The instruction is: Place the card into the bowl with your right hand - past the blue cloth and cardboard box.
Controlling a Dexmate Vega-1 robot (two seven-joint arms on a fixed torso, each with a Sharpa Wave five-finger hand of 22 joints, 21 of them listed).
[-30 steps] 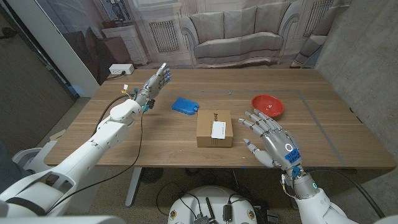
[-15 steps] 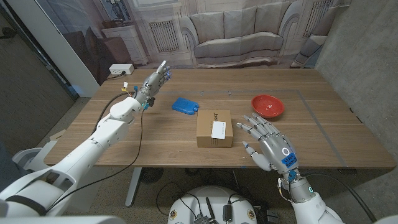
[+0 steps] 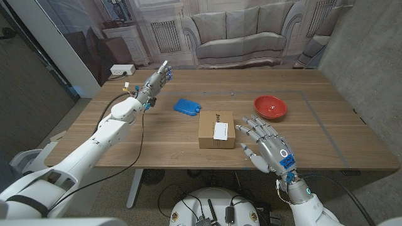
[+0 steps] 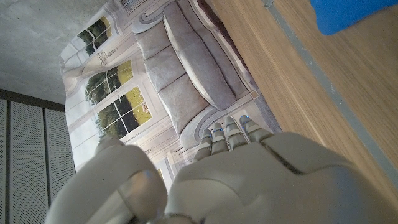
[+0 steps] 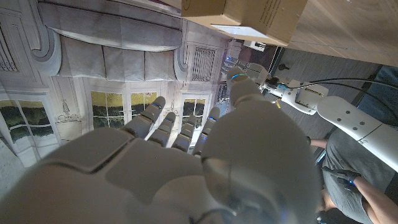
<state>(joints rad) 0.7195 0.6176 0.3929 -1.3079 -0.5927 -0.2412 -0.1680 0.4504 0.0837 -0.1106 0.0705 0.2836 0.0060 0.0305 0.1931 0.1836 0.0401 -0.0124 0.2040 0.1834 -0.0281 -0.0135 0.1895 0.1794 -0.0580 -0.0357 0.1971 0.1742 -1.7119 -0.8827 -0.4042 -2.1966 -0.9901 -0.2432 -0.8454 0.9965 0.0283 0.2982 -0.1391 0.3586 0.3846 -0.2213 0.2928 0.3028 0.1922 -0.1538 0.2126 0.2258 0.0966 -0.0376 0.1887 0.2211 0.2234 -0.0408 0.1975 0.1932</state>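
Observation:
A white card lies on top of the cardboard box at the table's middle front. The box with the card on it also appears in the right wrist view. The red bowl stands to the right and farther back. The blue cloth lies behind the box on its left; a corner of the cloth is in the left wrist view. My right hand hovers just right of the box, fingers spread, holding nothing. My left hand is raised at the far left, fingers straight, empty.
The wooden table has its front edge just below my right hand. A backdrop printed with a sofa stands behind the table. My left arm and part of a person appear in the right wrist view.
My right hand has shifted left toward the box, and its fingertips now reach close to the box's right side. The left arm has not moved.

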